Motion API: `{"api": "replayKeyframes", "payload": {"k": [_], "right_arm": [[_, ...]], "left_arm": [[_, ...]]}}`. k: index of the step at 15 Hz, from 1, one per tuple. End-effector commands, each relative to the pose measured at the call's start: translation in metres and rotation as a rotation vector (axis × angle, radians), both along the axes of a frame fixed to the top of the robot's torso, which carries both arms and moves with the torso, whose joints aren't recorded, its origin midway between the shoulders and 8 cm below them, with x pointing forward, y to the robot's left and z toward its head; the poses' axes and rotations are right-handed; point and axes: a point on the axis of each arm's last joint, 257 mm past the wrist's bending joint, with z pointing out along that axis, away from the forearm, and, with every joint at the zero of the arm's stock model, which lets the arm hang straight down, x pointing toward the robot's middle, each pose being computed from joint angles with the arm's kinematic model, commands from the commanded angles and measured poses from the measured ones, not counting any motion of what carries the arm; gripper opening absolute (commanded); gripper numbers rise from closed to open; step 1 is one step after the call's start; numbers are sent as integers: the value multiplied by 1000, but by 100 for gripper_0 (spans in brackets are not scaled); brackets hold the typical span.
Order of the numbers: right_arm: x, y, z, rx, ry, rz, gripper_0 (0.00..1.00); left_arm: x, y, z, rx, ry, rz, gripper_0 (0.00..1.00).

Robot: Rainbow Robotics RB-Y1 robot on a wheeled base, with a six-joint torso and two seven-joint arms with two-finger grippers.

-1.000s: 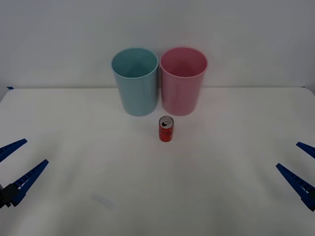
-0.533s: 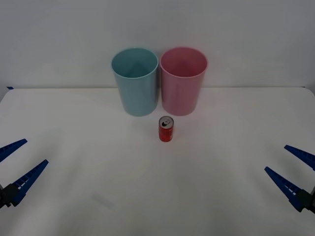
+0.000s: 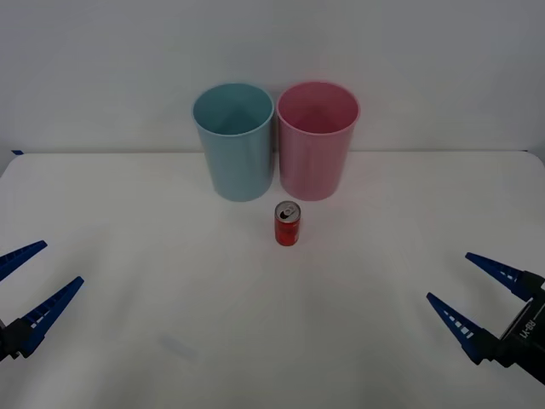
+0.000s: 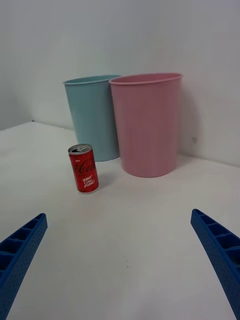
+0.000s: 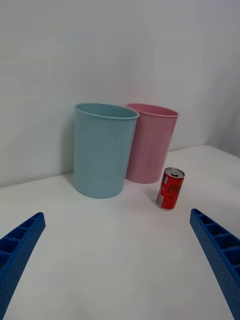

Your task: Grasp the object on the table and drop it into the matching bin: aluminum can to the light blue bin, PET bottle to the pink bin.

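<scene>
A small red aluminum can [image 3: 288,223] with a silver top stands upright on the white table [image 3: 153,256], just in front of the two bins. Behind it the light blue bin [image 3: 234,141] stands on the left and the pink bin [image 3: 317,139] on the right, side by side. My right gripper [image 3: 467,281] hovers open low at the right, well apart from the can [image 4: 83,168]. At the left edge my left gripper [image 3: 24,277] is open and far from the can [image 5: 170,188]. Both bins appear in the wrist views: blue [image 4: 95,117] [image 5: 102,149], pink [image 4: 147,122] [image 5: 150,142].
A plain white wall [image 3: 426,68] rises right behind the bins. A small dark blue mark [image 3: 16,152] sits at the table's far left corner. Wide bare tabletop lies between both grippers and the can.
My right gripper has moved in from the right edge toward the middle of the table, still open. The left gripper, the can and the bins have not moved.
</scene>
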Motion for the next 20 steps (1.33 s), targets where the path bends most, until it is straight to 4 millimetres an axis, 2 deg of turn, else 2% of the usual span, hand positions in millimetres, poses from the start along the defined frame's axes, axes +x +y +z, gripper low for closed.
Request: {"api": "replayKeyframes", "payload": {"k": [1,16,20], "right_arm": [[7,16,-9,7,16,2,100],[56,97,-36,-4,33,-29,100],[81,119,-50,-2,42,-15,100]], "left_arm": [[0,0,0,0,0,0,100],[0,0,0,0,0,0,100],[0,0,0,0,0,0,100]]}}
